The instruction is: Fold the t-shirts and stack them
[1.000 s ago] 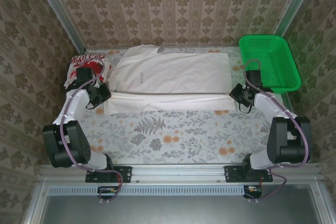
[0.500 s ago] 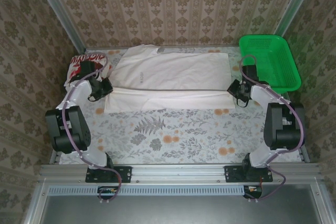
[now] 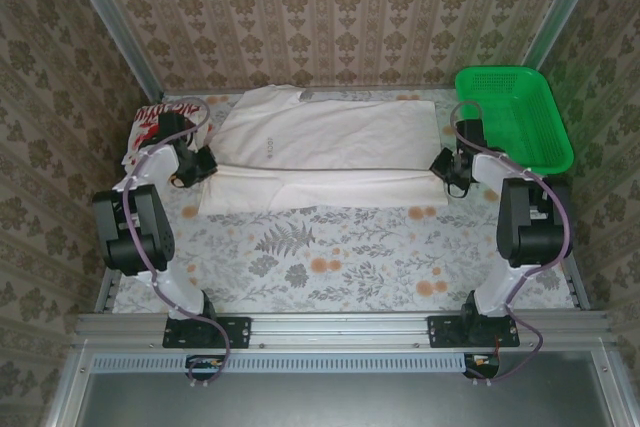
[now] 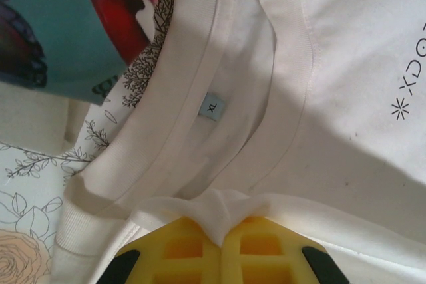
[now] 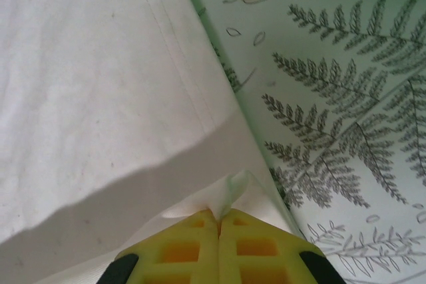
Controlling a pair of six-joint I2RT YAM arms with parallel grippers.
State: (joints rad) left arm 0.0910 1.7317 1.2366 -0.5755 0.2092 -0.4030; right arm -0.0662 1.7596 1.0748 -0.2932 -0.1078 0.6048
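A plain off-white t-shirt (image 3: 330, 142) lies spread across the back of the table, its near edge lifted into a fold. My left gripper (image 3: 203, 162) is shut on a pinch of its cloth near the collar (image 4: 223, 214), where a blue XL tag (image 4: 212, 107) shows. At the shirt's right end my right gripper (image 3: 445, 169) is shut on a pinch of the hem (image 5: 233, 197). A second t-shirt with red print (image 3: 150, 127) lies crumpled at the back left, partly behind my left arm, and its red and teal print (image 4: 73, 11) is close by in the left wrist view.
A green mesh basket (image 3: 515, 117) stands at the back right, beside my right arm. The table (image 3: 330, 257) wears a floral and fern-patterned cloth (image 5: 346, 118). Patterned walls close in the back and both sides.
Both grippers have carried the shirt's near edge away from me, toward the back of the table, widening the lower strip of cloth. Both arms have reached farther forward and down.
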